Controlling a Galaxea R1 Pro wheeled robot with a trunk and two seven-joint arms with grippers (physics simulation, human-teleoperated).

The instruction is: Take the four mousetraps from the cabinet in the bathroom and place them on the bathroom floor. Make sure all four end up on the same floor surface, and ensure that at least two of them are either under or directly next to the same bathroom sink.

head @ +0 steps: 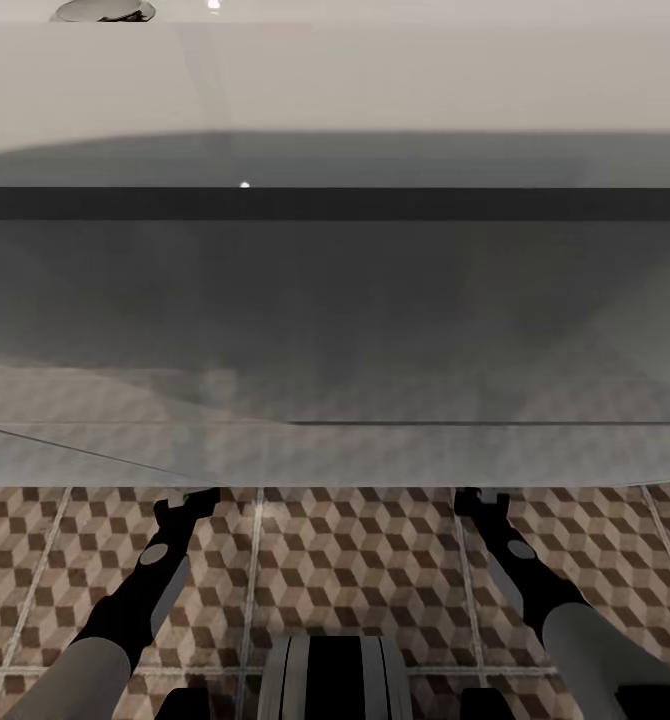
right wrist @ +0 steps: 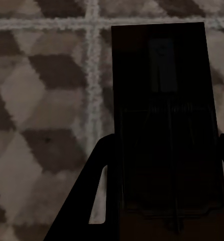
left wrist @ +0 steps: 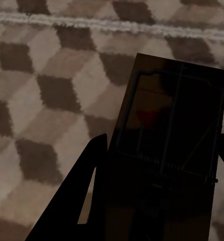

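Note:
The white sink (head: 335,90) spans the head view, with its dark band and grey underside hanging over the cube-patterned bathroom floor (head: 355,560). Both arms reach under its front edge. In the left wrist view, my left gripper (left wrist: 162,140) is shut on a mousetrap (left wrist: 177,115), a shadowed flat board with a spring bar and a red bit, just above the tiles. My right gripper (right wrist: 165,138) is shut on another mousetrap (right wrist: 162,100), also dark in shadow over the tiles. In the head view the left gripper (head: 187,500) and right gripper (head: 478,498) have their tips hidden by the sink. The cabinet is out of view.
A metal fitting (head: 103,10) sits on the sink's top at the far left. My own base (head: 335,680) stands at the near edge between the arms. Pale grout lines (right wrist: 94,75) cross the tiles under both grippers.

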